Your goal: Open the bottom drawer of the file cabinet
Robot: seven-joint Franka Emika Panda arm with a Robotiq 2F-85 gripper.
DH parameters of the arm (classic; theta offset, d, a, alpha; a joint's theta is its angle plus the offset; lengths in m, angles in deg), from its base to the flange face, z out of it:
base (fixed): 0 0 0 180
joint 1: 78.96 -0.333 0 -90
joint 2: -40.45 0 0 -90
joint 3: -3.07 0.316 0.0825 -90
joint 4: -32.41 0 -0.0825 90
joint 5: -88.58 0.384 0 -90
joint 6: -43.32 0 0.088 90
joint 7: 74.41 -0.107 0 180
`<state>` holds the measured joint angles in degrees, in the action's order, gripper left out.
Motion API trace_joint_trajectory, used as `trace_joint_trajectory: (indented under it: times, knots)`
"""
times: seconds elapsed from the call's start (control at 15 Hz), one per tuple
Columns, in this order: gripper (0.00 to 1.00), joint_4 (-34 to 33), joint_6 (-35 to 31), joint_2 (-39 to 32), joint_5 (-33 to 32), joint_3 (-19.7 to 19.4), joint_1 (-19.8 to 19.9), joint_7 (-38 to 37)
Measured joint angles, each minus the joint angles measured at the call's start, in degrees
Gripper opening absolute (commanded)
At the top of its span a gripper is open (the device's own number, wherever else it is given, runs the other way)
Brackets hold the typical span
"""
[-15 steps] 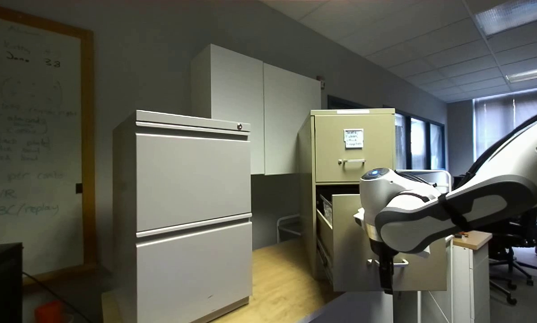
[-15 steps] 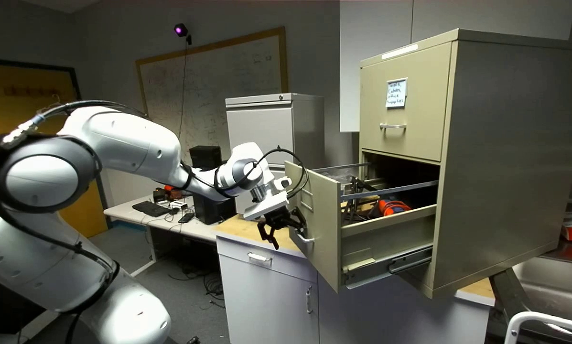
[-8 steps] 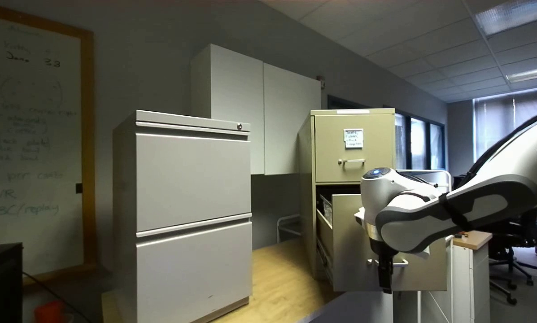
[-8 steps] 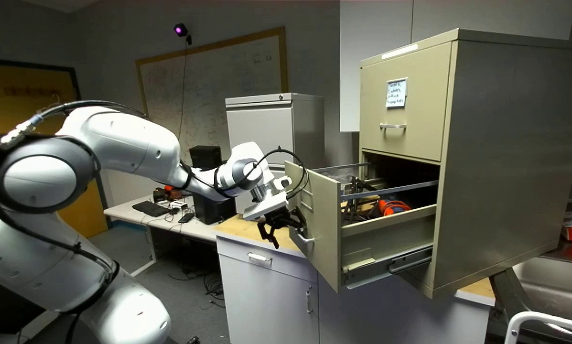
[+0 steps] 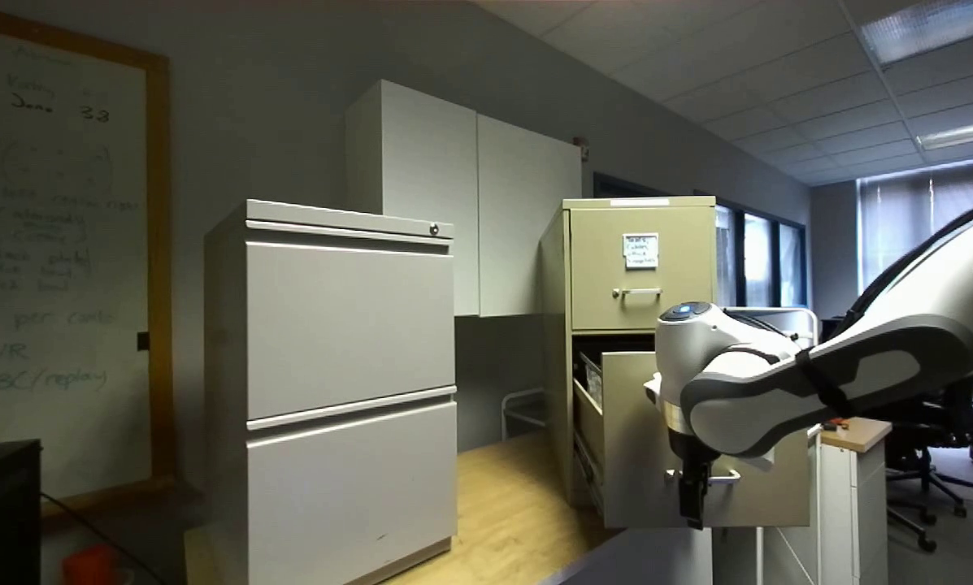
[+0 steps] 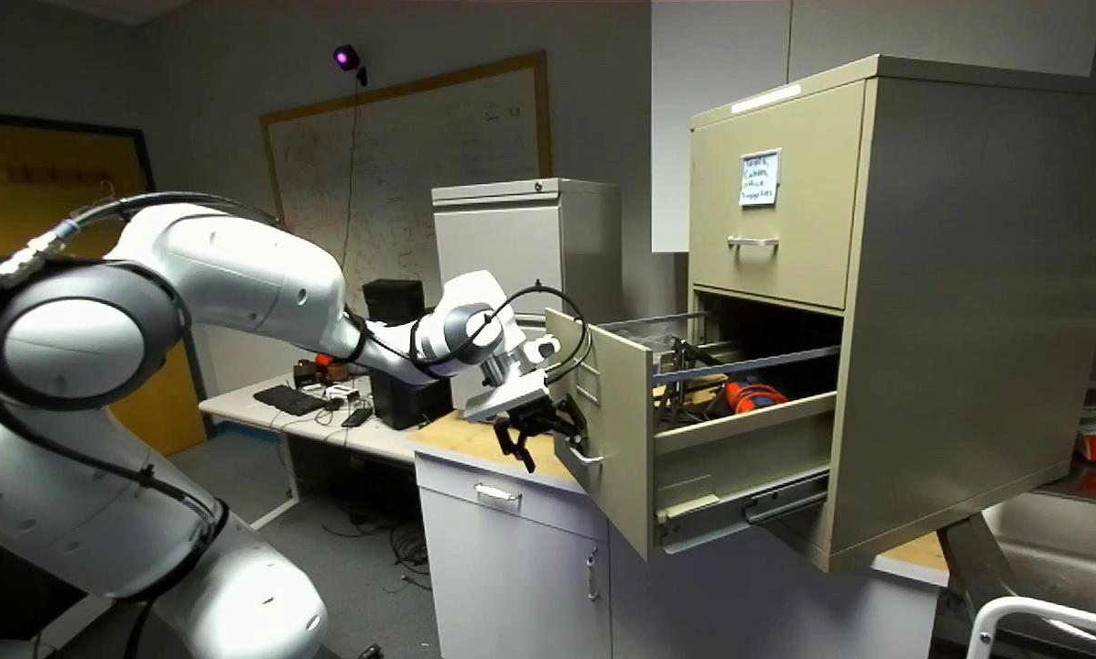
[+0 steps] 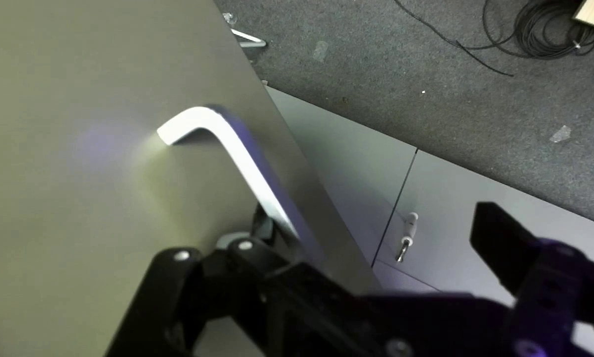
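Note:
The tan file cabinet point(image 6: 960, 302) shows in both exterior views point(image 5: 554, 325). Its bottom drawer point(image 6: 616, 494) is pulled well out, with loose items inside; its front also shows in the other pictures point(image 5: 632, 455) point(image 7: 78, 208). The drawer's silver handle point(image 7: 247, 163) is at the lower part of that front. My gripper point(image 7: 376, 220) is open, fingers wide apart. One fingertip sits behind the handle, between it and the drawer front; the other is out in free air. In an exterior view the gripper point(image 6: 557, 458) tilts down at the handle.
A grey two-drawer cabinet point(image 5: 349, 325) stands on the wooden counter point(image 5: 510, 504). White base cupboards point(image 6: 515, 567) are below the drawer. A desk point(image 6: 264, 412) with a keyboard is behind the arm. Coiled black cable point(image 7: 540, 34) lies on the floor.
The gripper fingers have tilted slightly, their tips shifting a little left in an exterior view, while the wrist shifts slightly right. The drawer looks the same, pulled out.

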<state>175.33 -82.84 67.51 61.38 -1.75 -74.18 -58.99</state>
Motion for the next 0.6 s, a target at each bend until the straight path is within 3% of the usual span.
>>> trace_joint_trajectory:
  times: [0.4,0.6]
  knots:
    - [1.00,0.0,-0.9,0.3,0.6,0.0,0.0,-2.9]
    - [1.00,-1.4,-0.8,2.5,2.8,2.1,-1.4,-3.7]
